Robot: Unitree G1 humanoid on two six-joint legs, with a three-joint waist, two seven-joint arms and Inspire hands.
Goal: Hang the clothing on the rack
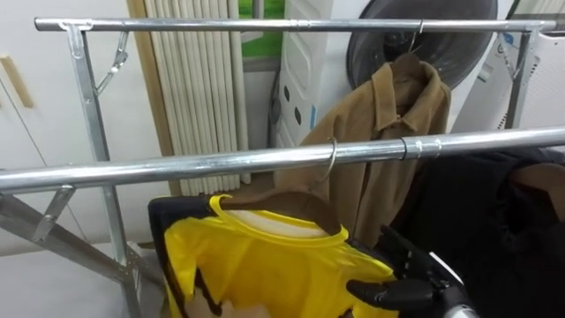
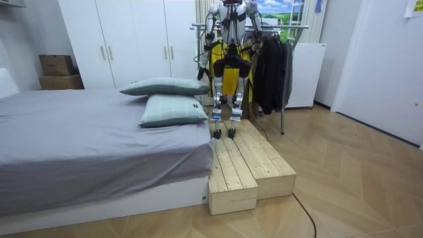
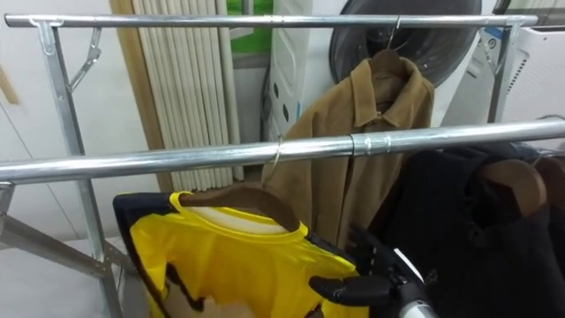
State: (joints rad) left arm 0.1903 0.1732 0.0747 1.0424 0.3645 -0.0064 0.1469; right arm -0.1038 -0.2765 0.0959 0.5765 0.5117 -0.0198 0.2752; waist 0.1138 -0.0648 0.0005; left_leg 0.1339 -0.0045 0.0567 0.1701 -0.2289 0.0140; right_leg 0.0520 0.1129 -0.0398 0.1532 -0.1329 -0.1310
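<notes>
A yellow shirt with dark trim (image 1: pixel 265 265) hangs on a wooden hanger (image 1: pixel 282 205). The hanger's metal hook (image 1: pixel 331 159) is over the near rail (image 1: pixel 177 166) of the clothes rack. My right hand (image 1: pixel 410 287) comes in from the lower right, by the shirt's right shoulder. Its fingers (image 3: pixel 381 252) are straight and its thumb points left against the cloth, so the hand is open. In the room view I stand on a wooden platform (image 2: pixel 244 165) facing the rack, and the yellow shirt (image 2: pixel 229 76) shows in front of me.
A brown jacket (image 1: pixel 397 115) hangs from the far rail (image 1: pixel 265 25). Dark garments (image 1: pixel 477 221) hang on the near rail to the right of the shirt. The rail's left part is bare. A bed (image 2: pixel 86 145) with two pillows stands to my left.
</notes>
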